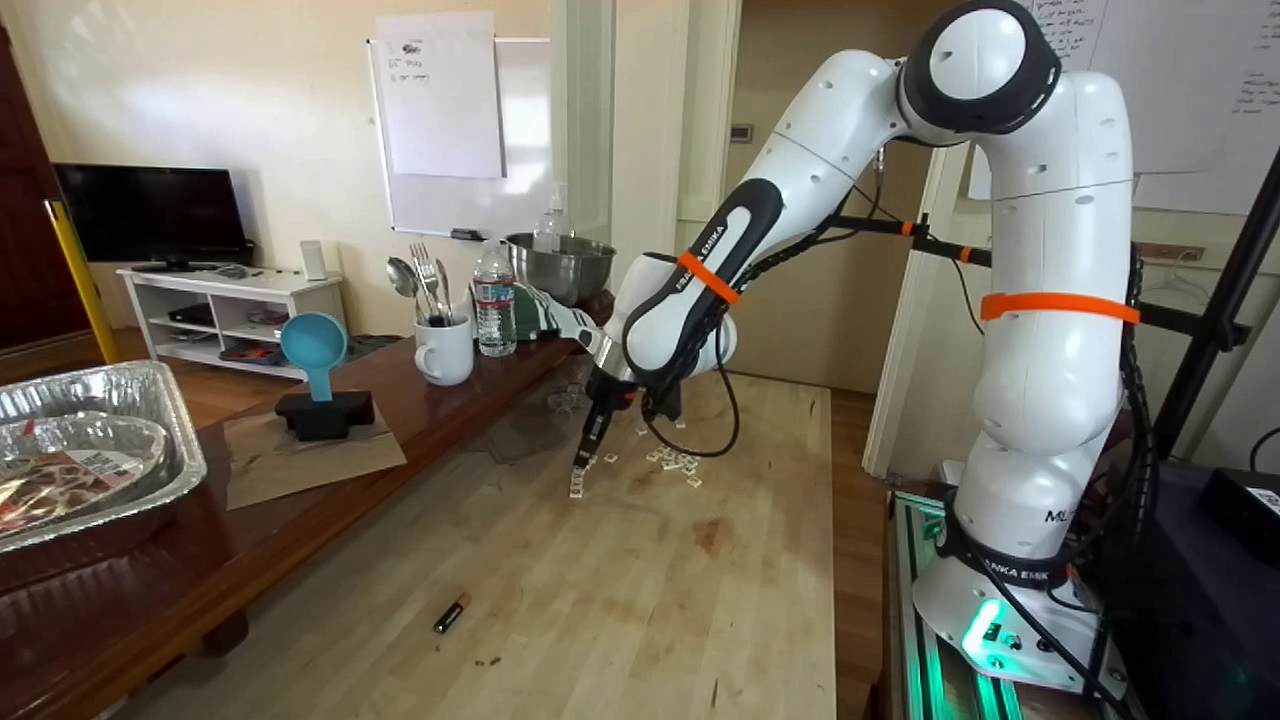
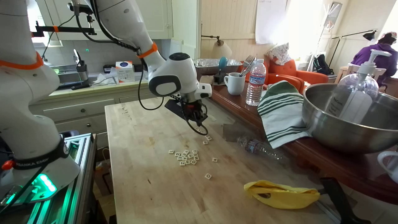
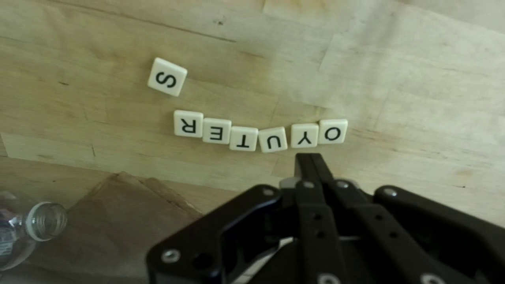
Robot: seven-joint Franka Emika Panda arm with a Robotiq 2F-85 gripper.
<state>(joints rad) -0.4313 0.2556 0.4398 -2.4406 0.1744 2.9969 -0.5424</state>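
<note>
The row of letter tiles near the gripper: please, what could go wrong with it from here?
The gripper is shut and appears close to the Y tile in the wrist view, so a small move might knock that tile out of line. The T tile and the E tile sit almost edge to edge, so pushing one could shift the other.

The tiles (image 3: 216, 130) present a smooth, plastic-like finish, the gripper (image 3: 309, 156) matt surfaces with metal screws (image 3: 171, 256), the table (image 1: 620, 600) matt wood, the counter (image 1: 425, 410) glossy wood, the bowl (image 2: 339, 133) smooth metal, the towel (image 2: 283, 113) cloth, and the tray (image 1: 174, 430) shiny foil.
</note>
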